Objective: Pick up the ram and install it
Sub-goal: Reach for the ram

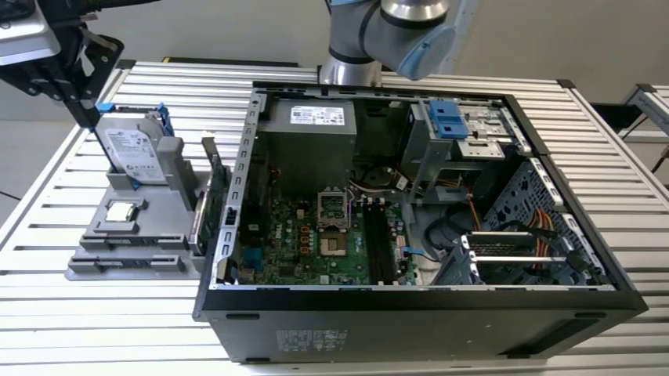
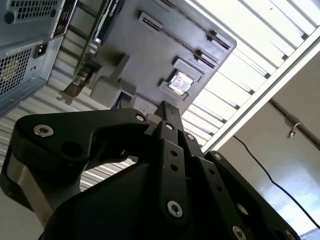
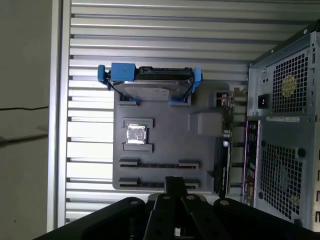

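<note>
My gripper (image 1: 84,102) hangs at the exterior view's far left, above the back of the grey parts holder (image 1: 136,235). Its fingers are pressed together with nothing between them in both wrist views (image 2: 167,109) (image 3: 175,182). The ram is hidden or out of view. Two long slots (image 3: 159,164) at the holder's front show only thin dark lines, and I cannot tell whether a stick stands in them. The open computer case (image 1: 418,298) lies to the exterior view's right, its motherboard memory slots (image 1: 377,235) dark.
The holder carries a silver hard drive in a blue bracket (image 1: 134,153), a processor chip (image 1: 124,210) and a green expansion card (image 1: 212,205) on edge beside the case wall. The slatted metal table (image 1: 105,329) surrounds everything. The arm's base (image 1: 403,31) rises behind the case.
</note>
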You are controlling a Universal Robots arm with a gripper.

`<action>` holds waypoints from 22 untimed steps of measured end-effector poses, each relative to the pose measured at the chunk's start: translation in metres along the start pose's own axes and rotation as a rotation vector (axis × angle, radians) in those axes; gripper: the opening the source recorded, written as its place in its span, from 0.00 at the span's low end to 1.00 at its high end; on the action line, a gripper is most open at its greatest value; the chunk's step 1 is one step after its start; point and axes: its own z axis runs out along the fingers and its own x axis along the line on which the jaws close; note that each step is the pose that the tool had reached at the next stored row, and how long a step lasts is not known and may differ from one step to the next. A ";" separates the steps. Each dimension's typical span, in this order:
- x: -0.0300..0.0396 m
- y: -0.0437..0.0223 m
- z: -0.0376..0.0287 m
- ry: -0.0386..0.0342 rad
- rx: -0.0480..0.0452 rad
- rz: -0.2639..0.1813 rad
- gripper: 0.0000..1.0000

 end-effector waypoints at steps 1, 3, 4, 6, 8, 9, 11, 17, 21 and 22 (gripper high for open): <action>0.0000 -0.0012 -0.0001 0.0000 0.0000 0.000 0.00; 0.0001 -0.0034 -0.0002 0.0001 0.0001 0.000 0.00; 0.0001 -0.0043 -0.0001 0.0000 0.0000 0.000 0.00; 0.0001 -0.0062 -0.0002 0.0000 0.0000 0.000 0.00; 0.0002 -0.0082 -0.0003 0.0000 0.0000 0.000 0.00; 0.0002 -0.0095 -0.0003 0.0000 -0.0001 0.000 0.00; 0.0002 -0.0120 -0.0004 0.0001 0.0000 0.000 0.00; 0.0003 -0.0199 -0.0008 0.0003 0.0000 0.000 0.00; 0.0004 -0.0240 -0.0009 0.0004 0.0000 0.000 0.00; 0.0004 -0.0248 -0.0010 0.0004 0.0000 0.000 0.00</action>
